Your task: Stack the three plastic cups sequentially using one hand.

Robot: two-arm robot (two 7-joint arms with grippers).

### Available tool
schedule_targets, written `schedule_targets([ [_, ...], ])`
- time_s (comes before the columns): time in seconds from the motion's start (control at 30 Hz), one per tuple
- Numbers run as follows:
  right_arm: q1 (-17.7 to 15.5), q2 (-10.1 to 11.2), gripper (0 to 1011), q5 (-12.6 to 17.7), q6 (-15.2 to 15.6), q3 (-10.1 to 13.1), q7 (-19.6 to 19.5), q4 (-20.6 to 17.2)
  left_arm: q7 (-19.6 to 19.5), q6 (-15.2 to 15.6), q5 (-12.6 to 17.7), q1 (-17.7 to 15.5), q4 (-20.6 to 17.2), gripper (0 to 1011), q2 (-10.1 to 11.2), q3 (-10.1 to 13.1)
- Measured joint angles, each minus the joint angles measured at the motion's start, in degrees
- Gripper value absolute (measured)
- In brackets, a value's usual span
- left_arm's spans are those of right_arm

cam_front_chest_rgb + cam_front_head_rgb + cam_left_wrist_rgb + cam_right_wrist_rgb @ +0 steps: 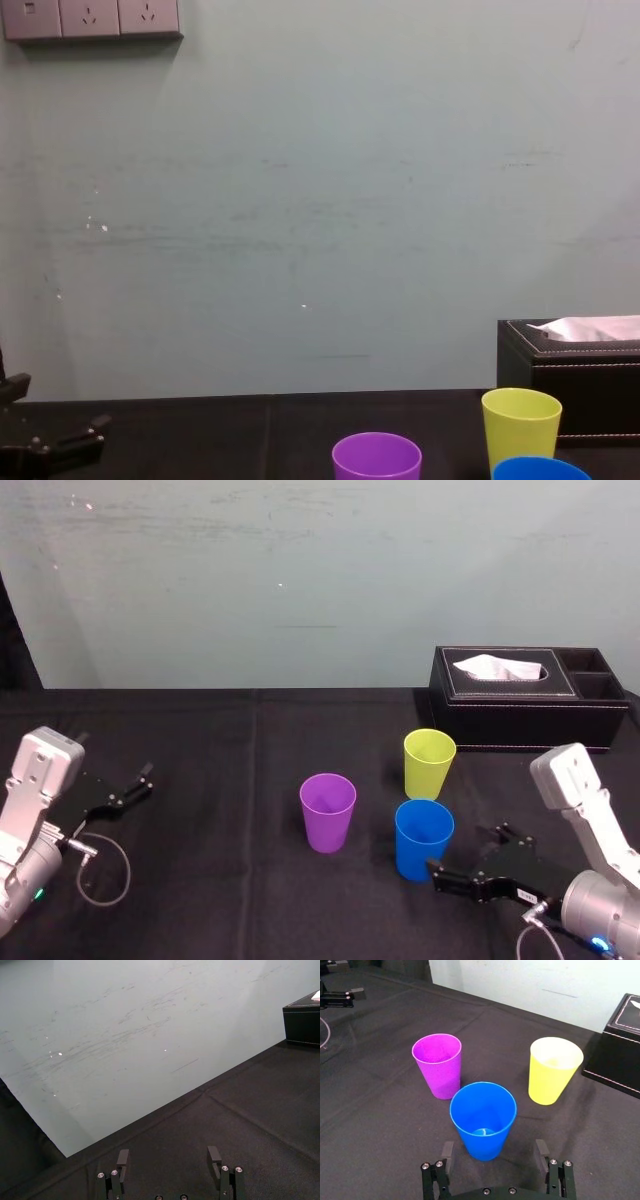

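Three plastic cups stand upright and apart on the black table: a purple cup (328, 812) in the middle, a blue cup (424, 838) to its right and nearer me, and a yellow-green cup (429, 762) just behind the blue one. My right gripper (462, 852) sits low at the blue cup's near right side. In the right wrist view its fingers (447, 1151) stand open on either side of the blue cup (483, 1120), with gaps showing, beside the purple cup (437, 1065) and the yellow-green cup (552, 1071). My left gripper (140, 783) rests open and empty at the far left.
A black tissue box (520, 695) with a white tissue stands at the back right, close behind the yellow-green cup. A pale wall runs along the table's far edge. A thin cable (105, 870) loops beside the left arm. Black cloth covers the table (220, 880).
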Motion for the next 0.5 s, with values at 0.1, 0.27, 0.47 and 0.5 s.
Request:
schedule_targets([
  [0.1,0.6,-0.5,1003,-0.3,0.5,-0.2,0.4,0.4,0.0,0.0,0.0,0.0,0.0,1000,0.0,0.0],
  [0.27,1.8,-1.8,1002,-1.1,0.9,-0.7,1.1,1.7,0.0,0.0,0.0,0.0,0.0,1000,0.0,0.0],
  [0.47,3.2,-3.8,1003,-2.6,0.9,-1.4,1.7,3.9,0.0,0.0,0.0,0.0,0.0,1000,0.0,0.0],
  [0.5,3.4,-4.0,1003,-2.8,0.9,-1.4,1.7,4.1,0.0,0.0,0.0,0.0,0.0,1000,0.0,0.0],
])
